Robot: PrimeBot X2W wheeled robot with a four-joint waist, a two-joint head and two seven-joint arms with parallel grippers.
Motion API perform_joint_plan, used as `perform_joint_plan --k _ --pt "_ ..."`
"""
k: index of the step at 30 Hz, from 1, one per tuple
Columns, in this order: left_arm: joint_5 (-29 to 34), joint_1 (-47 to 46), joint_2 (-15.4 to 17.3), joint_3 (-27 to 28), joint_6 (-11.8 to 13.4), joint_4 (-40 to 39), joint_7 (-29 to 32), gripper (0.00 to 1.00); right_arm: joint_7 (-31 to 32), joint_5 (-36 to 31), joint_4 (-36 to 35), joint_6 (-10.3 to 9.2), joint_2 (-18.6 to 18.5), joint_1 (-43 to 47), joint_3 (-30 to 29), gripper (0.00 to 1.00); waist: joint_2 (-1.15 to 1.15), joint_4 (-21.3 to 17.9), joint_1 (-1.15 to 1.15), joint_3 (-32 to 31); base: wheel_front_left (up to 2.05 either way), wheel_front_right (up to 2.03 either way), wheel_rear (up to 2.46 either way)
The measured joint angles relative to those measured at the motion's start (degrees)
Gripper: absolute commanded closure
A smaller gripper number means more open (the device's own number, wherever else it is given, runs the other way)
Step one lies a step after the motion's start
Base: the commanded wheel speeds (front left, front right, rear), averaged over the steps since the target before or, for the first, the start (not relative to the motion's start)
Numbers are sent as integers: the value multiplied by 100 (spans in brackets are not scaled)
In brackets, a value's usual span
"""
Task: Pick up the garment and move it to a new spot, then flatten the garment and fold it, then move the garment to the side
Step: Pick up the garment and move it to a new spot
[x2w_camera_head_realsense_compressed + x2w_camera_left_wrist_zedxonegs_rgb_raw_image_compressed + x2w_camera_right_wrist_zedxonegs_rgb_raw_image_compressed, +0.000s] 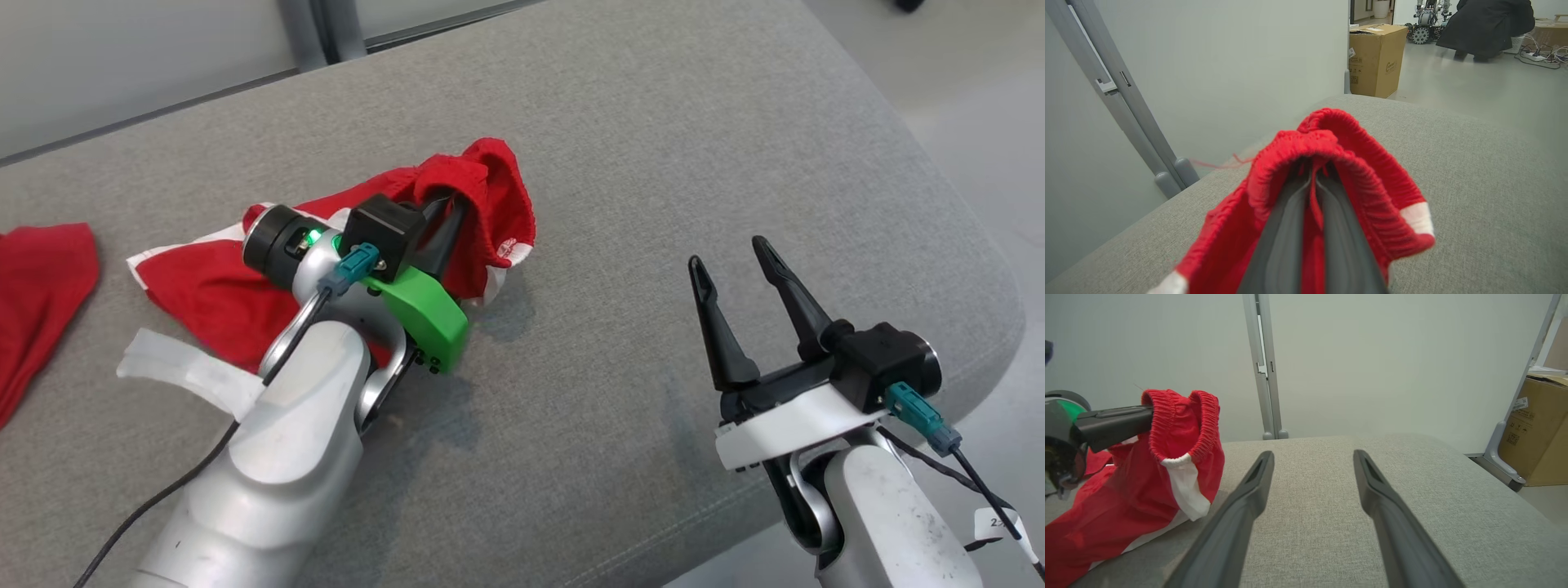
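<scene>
On the grey fabric cushion [620,163], the red-and-white cloth garment [204,286] lies left, one end pinched up in the left hand [447,219]; the right hand [729,251] hangs well apart, rightward.

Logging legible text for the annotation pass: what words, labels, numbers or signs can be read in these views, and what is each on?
"2": first character on the white tag on the cable beside the right arm; the rest is too blurred to read.
Cardboard box: printed marks and a sticker, all too small to read.
Nothing else legible.
</scene>
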Motion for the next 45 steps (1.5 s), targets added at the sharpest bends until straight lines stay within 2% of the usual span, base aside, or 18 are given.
perform_joint_plan --k 11,13,15,16,25,34,40,45 --pt "171 -282 10 -355 -25 619 181 100 0 303 45 3 23 -163 300 0 0 -660 0 312 0 0 0" --pt "160 -349 21 -472 -34 677 190 59 0 321 45 -25 30 -166 299 0 0 -743 0 371 0 0 0" --pt "143 -398 20 -505 -46 712 189 3 0 355 45 -53 30 -182 322 0 0 -796 0 429 0 0 0" --pt "102 -412 21 -504 -46 738 185 0 0 356 46 -53 30 -205 339 0 0 -815 0 451 0 0 0" --pt "-302 -582 25 -662 -47 812 -73 0 0 361 182 -104 43 -251 276 0 0 -667 0 458 0 0 0" --pt "-504 -612 26 -1329 -101 1036 77 0 0 183 427 -43 42 -349 244 0 0 -214 0 284 0 0 0" --pt "-711 -613 25 -1415 -101 988 66 0 0 141 514 1 22 -348 211 0 0 108 0 115 0 0 0" --pt "-971 -611 22 -1469 -101 836 -88 0 0 83 665 55 -162 -344 102 0 0 361 0 -21 0 0 0"
